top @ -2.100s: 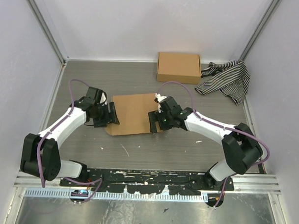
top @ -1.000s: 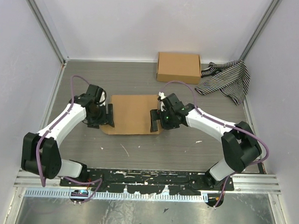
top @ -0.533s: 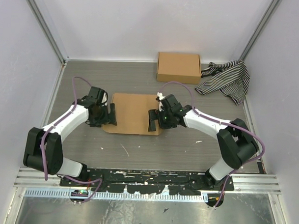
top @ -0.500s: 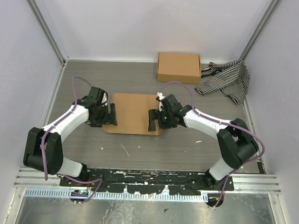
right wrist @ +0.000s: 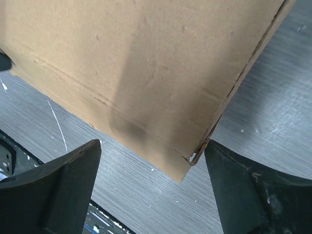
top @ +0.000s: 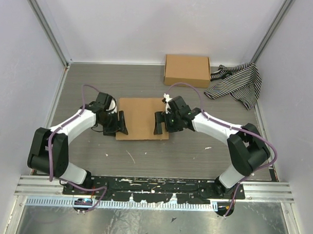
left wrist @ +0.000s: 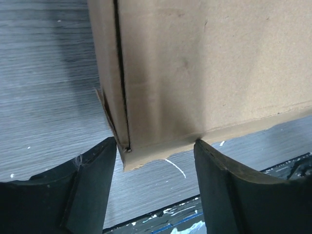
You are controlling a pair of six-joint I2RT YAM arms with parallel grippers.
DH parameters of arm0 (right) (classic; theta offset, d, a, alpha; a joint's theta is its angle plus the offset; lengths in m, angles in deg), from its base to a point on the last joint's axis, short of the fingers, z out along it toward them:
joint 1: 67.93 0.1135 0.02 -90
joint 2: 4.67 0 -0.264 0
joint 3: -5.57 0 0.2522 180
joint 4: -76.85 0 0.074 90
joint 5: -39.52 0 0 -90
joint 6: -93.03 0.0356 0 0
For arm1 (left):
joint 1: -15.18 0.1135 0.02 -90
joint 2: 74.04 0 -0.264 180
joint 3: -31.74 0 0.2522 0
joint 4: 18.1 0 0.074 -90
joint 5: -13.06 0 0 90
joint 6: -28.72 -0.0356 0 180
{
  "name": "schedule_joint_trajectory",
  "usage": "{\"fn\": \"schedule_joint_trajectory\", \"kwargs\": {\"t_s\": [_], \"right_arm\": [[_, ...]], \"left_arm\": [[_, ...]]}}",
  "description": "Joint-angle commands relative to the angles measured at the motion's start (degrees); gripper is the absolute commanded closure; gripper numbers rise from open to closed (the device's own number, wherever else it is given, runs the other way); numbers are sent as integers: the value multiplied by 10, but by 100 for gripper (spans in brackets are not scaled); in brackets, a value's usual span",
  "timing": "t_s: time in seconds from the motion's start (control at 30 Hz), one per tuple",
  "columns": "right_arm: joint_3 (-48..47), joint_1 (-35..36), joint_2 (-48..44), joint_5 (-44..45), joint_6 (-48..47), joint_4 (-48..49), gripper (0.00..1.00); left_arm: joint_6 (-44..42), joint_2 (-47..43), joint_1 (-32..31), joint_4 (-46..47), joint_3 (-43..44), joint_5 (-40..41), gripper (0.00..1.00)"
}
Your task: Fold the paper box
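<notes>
The paper box (top: 140,116) is a flat brown cardboard mailer lying closed on the grey table between my two arms. My left gripper (top: 118,124) is open at its near left corner. In the left wrist view that corner (left wrist: 127,155) points between my spread fingers (left wrist: 92,183). My right gripper (top: 158,123) is open at the near right corner. In the right wrist view the box (right wrist: 136,73) fills the top and its corner (right wrist: 181,171) sits between the wide-apart fingers (right wrist: 66,183). I cannot tell if the fingers touch the box.
A second, ready-made brown cardboard box (top: 187,70) stands at the back near the wall. A black-and-white striped cloth (top: 237,83) lies crumpled at the back right. White walls enclose the table on three sides. A black rail (top: 159,186) runs along the near edge.
The box has swung from skewed to nearly square and shifted slightly right. My left gripper has moved right and nearer along the box's left edge to its near corner. My right gripper shifted slightly left.
</notes>
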Motion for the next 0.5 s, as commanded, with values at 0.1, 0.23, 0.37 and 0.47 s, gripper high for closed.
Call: {"fn": "schedule_joint_trajectory", "kwargs": {"t_s": [0.1, 0.23, 0.37, 0.47], "right_arm": [[-122, -18, 42, 3, -9, -32, 13], [-182, -35, 74, 8, -1, -93, 17], [-240, -58, 118, 1, 8, -155, 21], [-277, -67, 145, -9, 4, -197, 22]], "left_arm": [[26, 66, -3, -11, 88, -90, 36], [14, 111, -3, -85, 174, -95, 39], [-10, 164, -3, -162, 265, -85, 42], [-22, 205, -3, -204, 318, -83, 43]]}}
